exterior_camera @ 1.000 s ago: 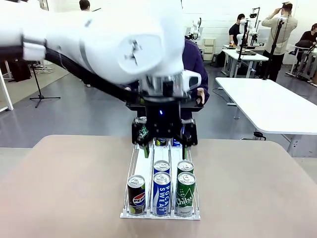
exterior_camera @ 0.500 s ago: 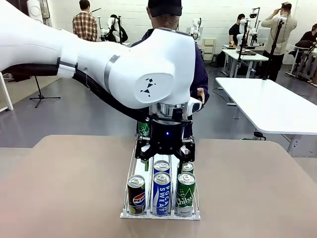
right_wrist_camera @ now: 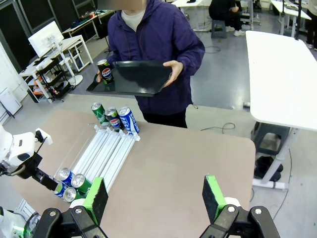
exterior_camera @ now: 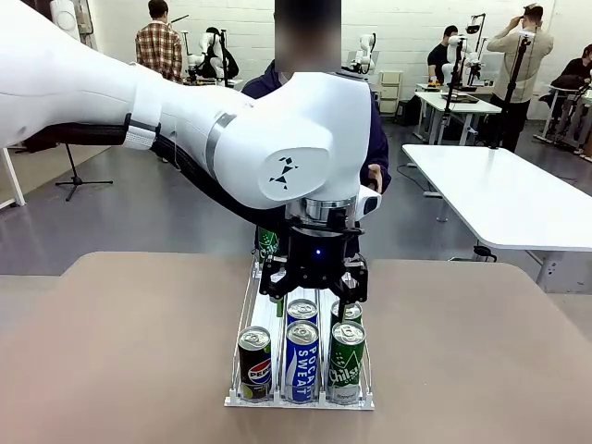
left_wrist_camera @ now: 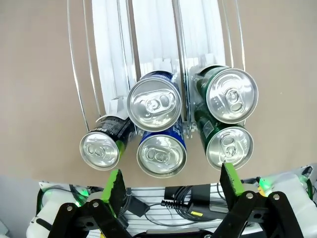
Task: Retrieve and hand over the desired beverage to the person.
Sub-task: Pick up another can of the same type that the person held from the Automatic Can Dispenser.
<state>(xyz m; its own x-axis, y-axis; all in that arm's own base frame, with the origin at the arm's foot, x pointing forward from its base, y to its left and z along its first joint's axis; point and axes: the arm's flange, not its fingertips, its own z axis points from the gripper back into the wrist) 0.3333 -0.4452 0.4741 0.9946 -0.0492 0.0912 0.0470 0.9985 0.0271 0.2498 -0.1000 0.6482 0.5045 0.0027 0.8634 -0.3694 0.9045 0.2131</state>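
Left gripper (exterior_camera: 311, 296) hangs spread above the near-end cans (exterior_camera: 302, 356) of the rack (exterior_camera: 301, 403); my arm (exterior_camera: 277, 148) hides the rack's far end in front. Right gripper (right_wrist_camera: 156, 192) gapes, high off the rack. Beyond it, the person (right_wrist_camera: 158, 44) holds a tray (right_wrist_camera: 136, 77) bearing one can (right_wrist_camera: 104, 71).

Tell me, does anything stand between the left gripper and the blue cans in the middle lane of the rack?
Nothing visible does. The left gripper hangs open above the two blue cans, with only air between. The green cans and the black can stand beside them.
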